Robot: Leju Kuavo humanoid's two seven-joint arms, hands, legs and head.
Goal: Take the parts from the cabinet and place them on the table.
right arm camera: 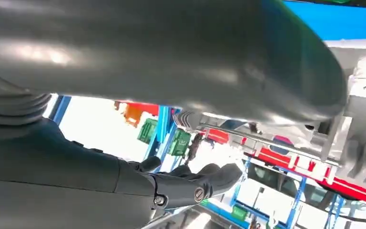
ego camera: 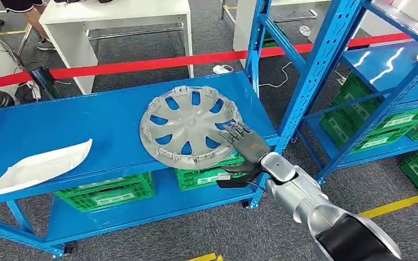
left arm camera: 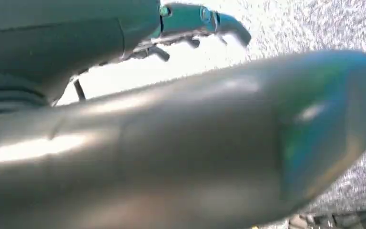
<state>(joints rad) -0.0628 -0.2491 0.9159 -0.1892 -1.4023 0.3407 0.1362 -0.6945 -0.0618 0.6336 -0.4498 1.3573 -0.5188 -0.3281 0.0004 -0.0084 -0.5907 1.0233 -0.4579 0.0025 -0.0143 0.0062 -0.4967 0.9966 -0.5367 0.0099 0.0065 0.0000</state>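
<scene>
Right hand (ego camera: 243, 145) of mine is open at the near rim of the hubcap (ego camera: 188, 128), not yet gripping it; it looks light, stiff, thin and slippery.

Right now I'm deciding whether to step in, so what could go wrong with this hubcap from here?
The right hand is only reaching for the grey hubcap at its near rim, fingers still open, so the wide disc may tilt or slip once lifted. The hubcap overhangs the blue shelf's front edge, so a loose grip could drop it to the floor. Swinging it out sideways might strike the blue upright close by.
</scene>
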